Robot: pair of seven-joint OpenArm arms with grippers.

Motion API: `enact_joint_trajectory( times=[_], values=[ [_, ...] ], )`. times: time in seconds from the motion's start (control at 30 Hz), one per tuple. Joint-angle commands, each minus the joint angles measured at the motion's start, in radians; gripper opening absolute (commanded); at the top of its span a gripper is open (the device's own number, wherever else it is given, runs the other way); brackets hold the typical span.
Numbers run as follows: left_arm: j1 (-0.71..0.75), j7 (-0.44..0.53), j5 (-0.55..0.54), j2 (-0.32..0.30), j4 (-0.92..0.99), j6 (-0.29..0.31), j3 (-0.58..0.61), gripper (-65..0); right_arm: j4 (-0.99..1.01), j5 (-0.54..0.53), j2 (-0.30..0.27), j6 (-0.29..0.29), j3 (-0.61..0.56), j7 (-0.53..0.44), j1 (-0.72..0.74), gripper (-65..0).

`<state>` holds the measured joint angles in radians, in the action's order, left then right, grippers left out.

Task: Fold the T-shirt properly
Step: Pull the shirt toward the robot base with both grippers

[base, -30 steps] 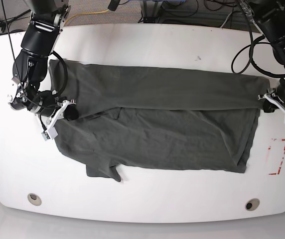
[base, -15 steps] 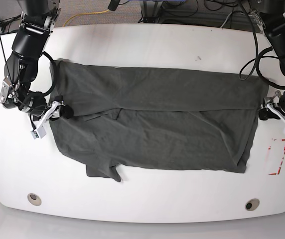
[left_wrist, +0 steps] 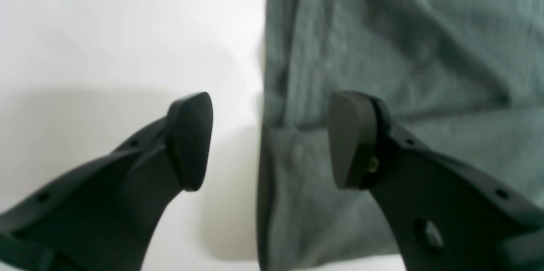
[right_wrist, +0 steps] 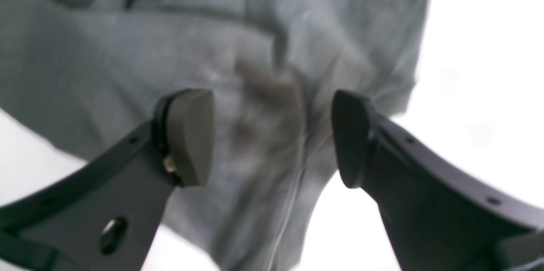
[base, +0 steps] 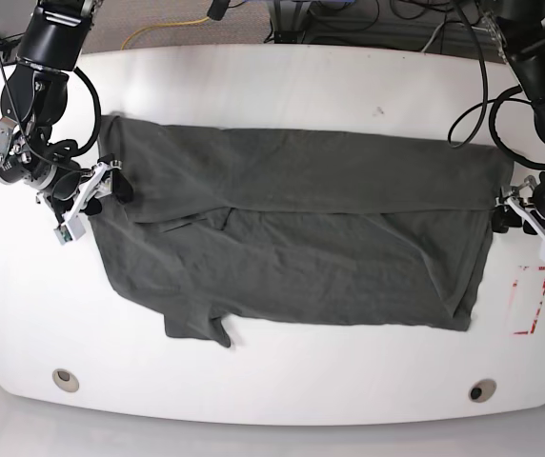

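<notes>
shirt [base: 301, 228] flat on desk [base: 253, 86], top band folded over; left tool [left_wrist: 263, 139] spread astride the hem edge, right tool [right_wrist: 272, 135] spread above the sleeve end, both empty; regrip low, pinch both layers evenly.

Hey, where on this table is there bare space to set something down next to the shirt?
Bare table runs along the far edge behind the T-shirt, and along the near edge between the hem and the two round holes. It is crowded at both ends, where the right tool and left tool sit.
</notes>
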<state>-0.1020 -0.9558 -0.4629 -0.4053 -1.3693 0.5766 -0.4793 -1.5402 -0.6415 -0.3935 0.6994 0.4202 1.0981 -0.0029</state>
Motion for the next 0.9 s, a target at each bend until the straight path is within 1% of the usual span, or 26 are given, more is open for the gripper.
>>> enact_joint_trajectory(
  times=[0.0, 0.07, 0.17, 0.23, 0.33, 0.4, 0.5, 0.57, 0.67, 0.87],
  values=[
    [0.032, 0.024, -0.004, -0.016, -0.089, 0.006, 0.009, -25.3, -0.033, -0.008, -0.014, -0.001, 0.044, -0.019, -0.018, -23.8],
    [0.078, 0.05, -0.003, -0.013, -0.14, 0.006, 0.014, -25.3, -0.032, -0.007, 0.012, -0.001, 0.075, -0.019, -0.039, -23.6],
    [0.163, 0.111, -0.003, -0.007, -0.204, 0.006, 0.014, -25.3, -0.029, -0.007, 0.035, -0.001, 0.107, -0.02, -0.072, -23.6],
    [0.226, 0.176, 0.006, 0.01, -0.244, 0.004, 0.014, -25.3, -0.029, -0.007, 0.041, -0.001, 0.121, -0.02, -0.096, -23.9],
    [0.285, 0.226, 0.063, 0.032, -0.275, 0.003, 0.015, -25.3, -0.029, -0.007, 0.041, -0.001, 0.121, -0.022, -0.127, -23.9],
    [0.299, 0.249, 0.112, 0.05, -0.272, 0.003, 0.015, -25.3, -0.029, -0.007, 0.041, -0.001, 0.122, -0.025, -0.142, -23.9],
    [0.299, 0.3, 0.201, 0.081, -0.239, 0.006, 0.015, -25.3, -0.029, -0.005, 0.041, -0.001, 0.121, -0.055, -0.168, -24.1],
    [0.299, 0.334, 0.238, 0.096, -0.21, 0.006, 0.015, -25.3, -0.029, -0.005, 0.041, -0.001, 0.121, -0.069, -0.187, -24.1],
    [0.299, 0.358, 0.258, 0.099, -0.169, 0.006, 0.015, -25.3, -0.027, -0.005, 0.041, -0.001, 0.121, -0.077, -0.21, -24.1],
    [0.298, 0.4, 0.261, 0.099, -0.104, 0.006, 0.015, -25.3, -0.024, -0.005, 0.043, -0.001, 0.116, -0.077, -0.223, -24.3]
  ],
)
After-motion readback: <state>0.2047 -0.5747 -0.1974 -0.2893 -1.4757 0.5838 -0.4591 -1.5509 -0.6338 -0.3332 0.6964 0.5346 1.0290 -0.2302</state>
